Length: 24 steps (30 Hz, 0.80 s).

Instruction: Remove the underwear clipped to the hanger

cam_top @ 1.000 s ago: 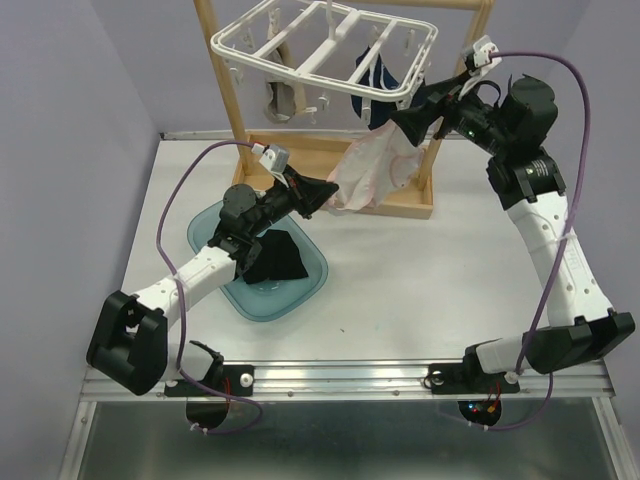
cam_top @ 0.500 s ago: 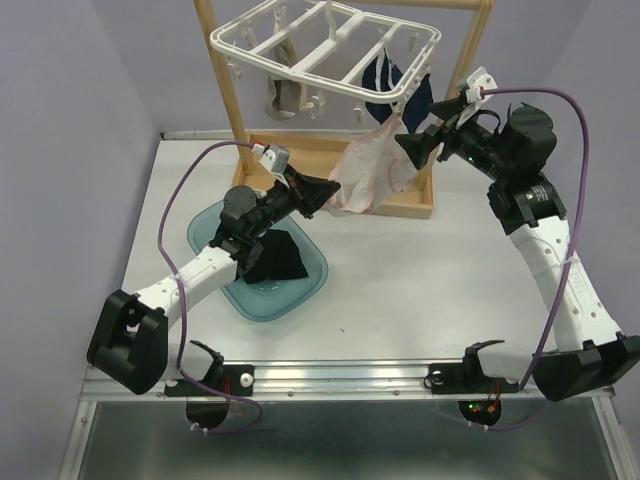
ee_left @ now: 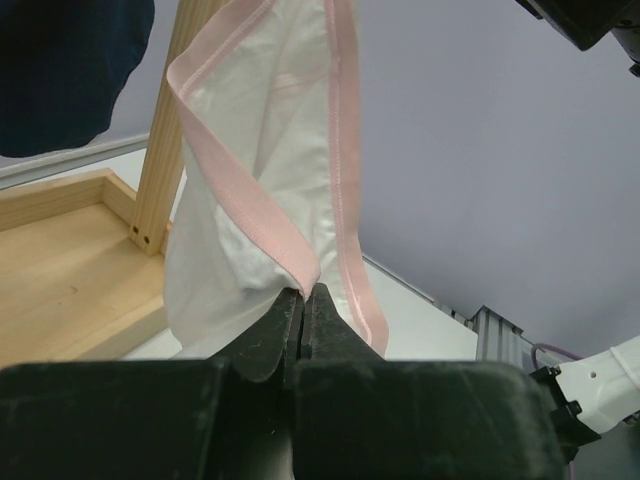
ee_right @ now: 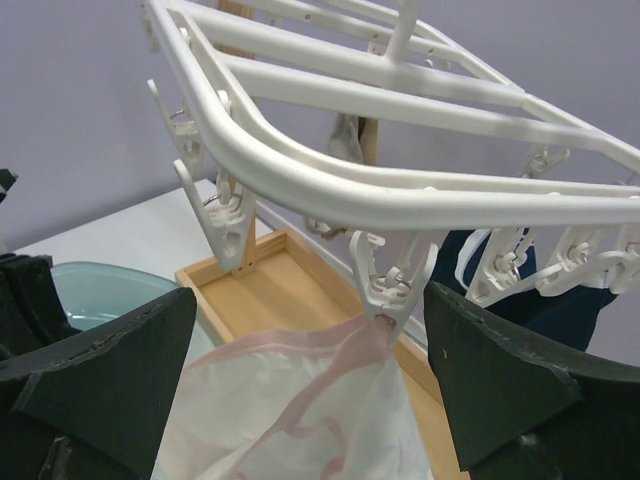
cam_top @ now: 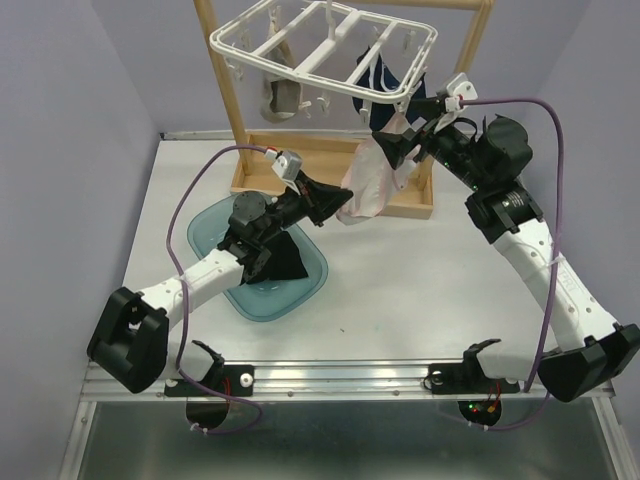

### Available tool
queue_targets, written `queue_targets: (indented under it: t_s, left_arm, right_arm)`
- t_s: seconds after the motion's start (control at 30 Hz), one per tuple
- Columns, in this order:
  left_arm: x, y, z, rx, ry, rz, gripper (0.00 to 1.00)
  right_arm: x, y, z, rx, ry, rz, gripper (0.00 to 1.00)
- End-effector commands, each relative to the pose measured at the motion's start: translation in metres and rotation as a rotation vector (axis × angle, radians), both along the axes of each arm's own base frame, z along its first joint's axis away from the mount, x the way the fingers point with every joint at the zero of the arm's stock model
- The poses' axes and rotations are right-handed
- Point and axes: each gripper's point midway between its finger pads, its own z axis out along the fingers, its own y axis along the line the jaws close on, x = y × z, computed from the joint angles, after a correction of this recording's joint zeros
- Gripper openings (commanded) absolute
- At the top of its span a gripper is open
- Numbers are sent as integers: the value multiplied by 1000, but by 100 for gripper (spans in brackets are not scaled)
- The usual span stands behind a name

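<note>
Wooden post [ee_left: 180,110] just behind pink-white underwear [ee_left: 265,190]

The top camera looks down over the whole table [cam_top: 420,285]. Both wrist cameras see the pink underwear [ee_left: 255,200] close up.

No text, label, brand, number or sign can be read in any view, and the white marking on the hanging navy blue cloth garment [cam_top: 384,80] is not legible.

Pale lilac walls [cam_top: 60,80], white table [cam_top: 420,270]
</note>
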Motion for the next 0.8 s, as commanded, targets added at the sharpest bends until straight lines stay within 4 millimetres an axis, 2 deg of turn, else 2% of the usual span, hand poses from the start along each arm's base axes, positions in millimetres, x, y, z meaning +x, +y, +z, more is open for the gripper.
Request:
queue_targets:
  t_s: [0.0,0.13,0.23,0.47,0.57,0.77]
  left_arm:
    - [-9,-3,23,-59,-75,-22,0]
    - [-10,-6,25,-65,-74,-28,0]
    - [-12,-8,24,-68,-71,-37,0]
    - [-14,-13,22,-69,-63,-50,0]
    - [-14,-13,23,-71,-66,-50,0]
    - [-14,-15,23,-72,-63,-55,0]
  right_arm:
    - [7,-8,23,58,-74,-77,100]
    - [21,-14,24,95,-57,-143,100]
    - [23,-13,28,113,-55,-148,98]
    - [26,-11,45,130,-100,-141,76]
    - [28,-14,51,131,-119,-162,71]
    - [26,-19,64,153,-157,-181,70]
